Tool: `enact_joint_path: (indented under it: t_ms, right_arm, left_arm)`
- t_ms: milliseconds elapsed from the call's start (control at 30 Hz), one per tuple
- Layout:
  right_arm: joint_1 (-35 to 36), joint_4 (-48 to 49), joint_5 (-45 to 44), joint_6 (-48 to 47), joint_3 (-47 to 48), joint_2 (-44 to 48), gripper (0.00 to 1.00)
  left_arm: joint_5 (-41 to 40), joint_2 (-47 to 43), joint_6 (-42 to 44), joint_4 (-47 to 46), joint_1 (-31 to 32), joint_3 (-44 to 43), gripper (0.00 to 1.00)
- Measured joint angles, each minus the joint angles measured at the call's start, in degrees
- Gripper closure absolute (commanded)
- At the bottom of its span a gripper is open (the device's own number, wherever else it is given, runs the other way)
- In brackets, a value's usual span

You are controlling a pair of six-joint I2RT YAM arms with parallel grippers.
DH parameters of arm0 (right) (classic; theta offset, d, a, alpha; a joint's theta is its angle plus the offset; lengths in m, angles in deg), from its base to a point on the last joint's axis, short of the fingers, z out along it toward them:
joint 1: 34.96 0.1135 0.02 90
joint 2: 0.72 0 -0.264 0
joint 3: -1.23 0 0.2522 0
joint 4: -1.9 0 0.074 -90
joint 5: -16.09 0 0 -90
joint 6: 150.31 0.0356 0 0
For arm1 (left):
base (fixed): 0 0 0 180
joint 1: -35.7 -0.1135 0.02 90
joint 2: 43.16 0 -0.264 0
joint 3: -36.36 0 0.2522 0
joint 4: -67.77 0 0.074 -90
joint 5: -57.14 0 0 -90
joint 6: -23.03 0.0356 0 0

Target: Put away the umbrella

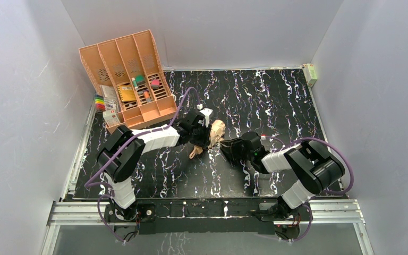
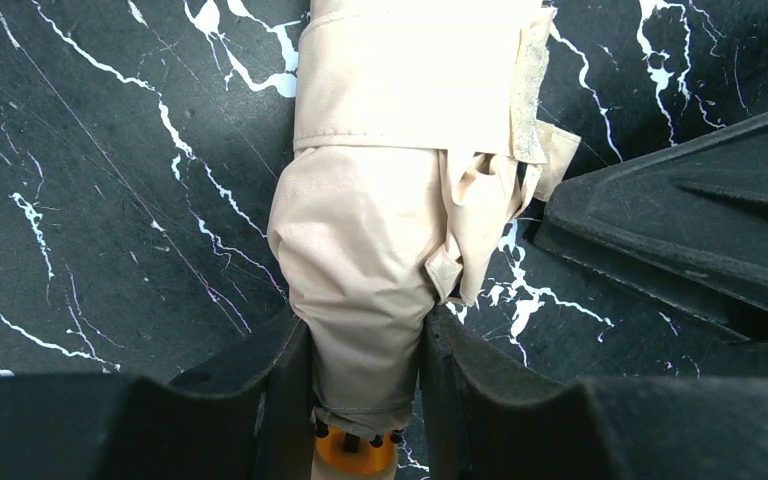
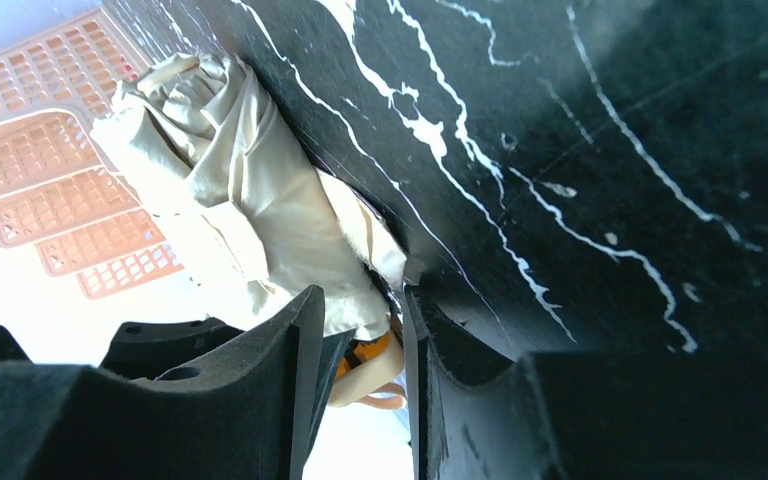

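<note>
I had the table (image 1: 276, 101) under the top camera, with the organizer (image 1: 90, 56) propped at its 10 o'clock corner, slots facing the middle. Both arms met at the centre, the left reaching in from 8 o'clock and the right from 4 o'clock. The umbrella (image 1: 216, 131) lay there folded, between them, its long axis running roughly from 1 o'clock to 7 o'clock, handle end toward me. The left gripper (image 2: 365, 330) was clamped across the fabric bundle near that handle end, pads pressed into the cloth on both sides. The right gripper (image 3: 360, 310) straddled the same end from the other side, jaws narrow around it; I could not tell whether they pinched it or only flanked it. An orange collar (image 2: 353, 450) showed just below the left pads. I judged the left arm the nearer carrier, since the organizer sat toward 10 o'clock from the umbrella, on its side.
</note>
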Motion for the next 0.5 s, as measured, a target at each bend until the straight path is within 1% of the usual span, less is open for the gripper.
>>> enact_joint_path:
  t_ms: [300,500]
  right_arm:
    - [0.1,-1.9,-4.7,-0.4,1.5,0.0,0.58]
    - [0.0,-0.8,-6.0,-1.1,1.9,-1.2,0.62]
  left_arm:
    - [-0.3,0.1,0.2,0.4,0.1,-0.3,1.00]
    - [-0.3,0.3,0.2,0.9,0.2,-0.6,1.00]
